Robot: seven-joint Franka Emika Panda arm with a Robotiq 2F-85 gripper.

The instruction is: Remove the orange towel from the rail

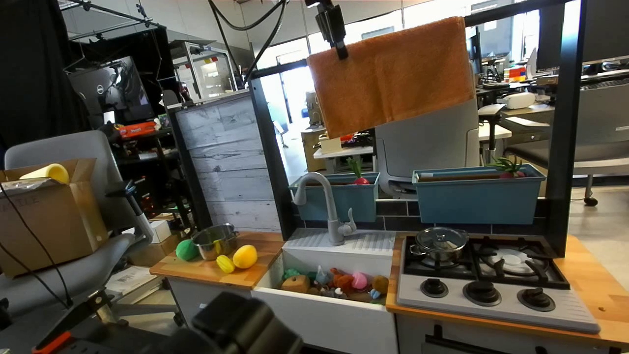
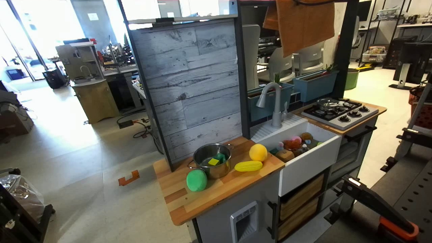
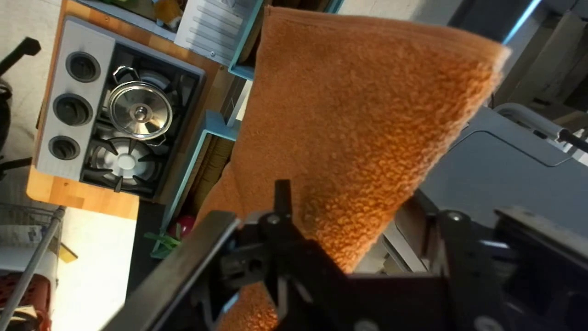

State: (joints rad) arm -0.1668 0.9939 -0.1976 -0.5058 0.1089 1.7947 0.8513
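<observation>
The orange towel [image 1: 393,73] hangs folded over the rail [image 1: 511,13], which shows on both sides of it. The towel also shows in an exterior view [image 2: 307,23] and fills the middle of the wrist view [image 3: 349,115]. My gripper [image 3: 349,195] is open at the towel's top edge. In the wrist view, one finger is in front of the cloth and the other is behind its folded edge, with a gap between them. In an exterior view my gripper [image 1: 340,49] comes from above, its front finger over the towel's upper left part; the other finger is hidden.
Black posts [image 1: 565,128] stand at the frame's sides, with a grey-white panel [image 2: 195,77] at one side. Below are blue planters [image 1: 479,199], a faucet [image 1: 329,206], a sink [image 1: 324,307] with toys, and a stove [image 1: 496,290] with a lidded pot [image 1: 440,243].
</observation>
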